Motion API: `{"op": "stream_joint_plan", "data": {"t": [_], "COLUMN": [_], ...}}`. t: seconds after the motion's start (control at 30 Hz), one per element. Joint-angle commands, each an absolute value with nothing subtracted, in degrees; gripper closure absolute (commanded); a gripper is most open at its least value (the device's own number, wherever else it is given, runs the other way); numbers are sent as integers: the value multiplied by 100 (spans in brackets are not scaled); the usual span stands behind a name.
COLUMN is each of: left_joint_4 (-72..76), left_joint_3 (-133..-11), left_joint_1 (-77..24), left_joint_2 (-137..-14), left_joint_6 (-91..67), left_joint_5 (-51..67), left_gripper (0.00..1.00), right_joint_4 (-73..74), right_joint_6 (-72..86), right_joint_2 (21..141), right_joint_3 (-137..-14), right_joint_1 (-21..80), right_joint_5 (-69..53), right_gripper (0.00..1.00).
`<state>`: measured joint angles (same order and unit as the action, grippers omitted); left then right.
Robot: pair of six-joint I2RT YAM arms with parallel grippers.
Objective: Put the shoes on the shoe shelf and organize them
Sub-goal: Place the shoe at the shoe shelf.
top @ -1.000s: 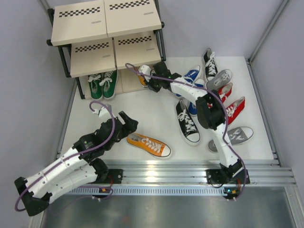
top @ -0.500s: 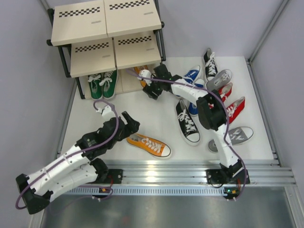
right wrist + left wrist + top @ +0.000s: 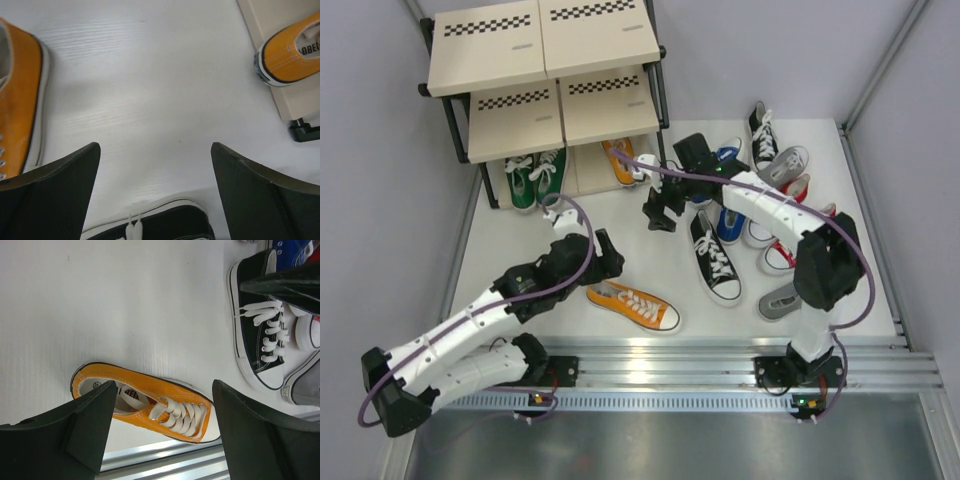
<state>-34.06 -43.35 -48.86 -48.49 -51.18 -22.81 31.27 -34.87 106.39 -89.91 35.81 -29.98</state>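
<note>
The shoe shelf [image 3: 490, 62] stands at the back left. Its bottom tier holds a green pair [image 3: 534, 178] and one orange shoe [image 3: 620, 160], whose heel [image 3: 292, 50] shows in the right wrist view. My right gripper [image 3: 660, 212] [image 3: 155, 147] is open and empty, in front of the shelf, beside the heel of a black shoe [image 3: 716, 255] [image 3: 167, 225]. The second orange shoe [image 3: 633, 305] [image 3: 145, 402] lies on the floor near the front rail. My left gripper [image 3: 602, 256] [image 3: 164, 385] hovers open above it, one finger on each side.
Loose shoes lie at the right: two blue ones [image 3: 725, 158], another black one [image 3: 761, 125], grey ones [image 3: 782, 165] and red ones [image 3: 790, 192]. A metal rail [image 3: 670, 365] runs along the front edge. Grey walls close in both sides.
My right gripper opened, left the orange shoe on the bottom tier and drew back toward the front. My left arm shifted only a little, over the orange shoe on the floor.
</note>
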Motion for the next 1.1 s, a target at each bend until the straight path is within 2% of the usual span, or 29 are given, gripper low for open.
{"op": "stream_joint_plan", "data": {"t": [0.0, 0.17, 0.37, 0.5, 0.6, 0.63, 0.73, 0.87, 1.07], "left_joint_4": [-3252, -3252, -3269, -3717, -4139, -4209, -4429, -4693, -5001], "left_joint_3": [-4728, -5140, -5589, -5985, -6082, -6065, -5986, -5889, -5801], "left_joint_1": [-4904, -4904, -4904, -4904, -4896, -4869, -4782, -4422, -3797], "left_joint_2": [-5123, -5571, -6115, -6652, -6917, -6952, -7005, -7119, -7365], "left_joint_6": [-4369, -3122, -935, 332, 1045, 1429, 1948, 2626, 3286], "left_joint_5": [-1961, -1486, -476, 69, 369, 474, 475, 772, 1168], "left_gripper": [18, 18, 18, 20, 23, 27, 29, 40, 44], "right_joint_4": [4067, 4657, 4237, 4192, 4341, 4377, 4386, 4333, 4166], "right_joint_6": [-3981, -4403, -4158, -4043, -4104, -4165, -4184, -4166, -4096], "right_joint_2": [10047, 9319, 8571, 8324, 8148, 8069, 7902, 7717, 7541], "right_joint_3": [-8755, -7948, -6936, -6750, -6706, -6697, -6566, -6259, -5915], "right_joint_1": [3525, 3498, 3367, 3043, 2639, 2532, 2207, 2039, 1969], "right_joint_5": [-3954, -4516, -4824, -5001, -5203, -5229, -5317, -5388, -5423], "right_gripper": [7, 6, 6, 6, 6, 6, 6, 6, 6]}}
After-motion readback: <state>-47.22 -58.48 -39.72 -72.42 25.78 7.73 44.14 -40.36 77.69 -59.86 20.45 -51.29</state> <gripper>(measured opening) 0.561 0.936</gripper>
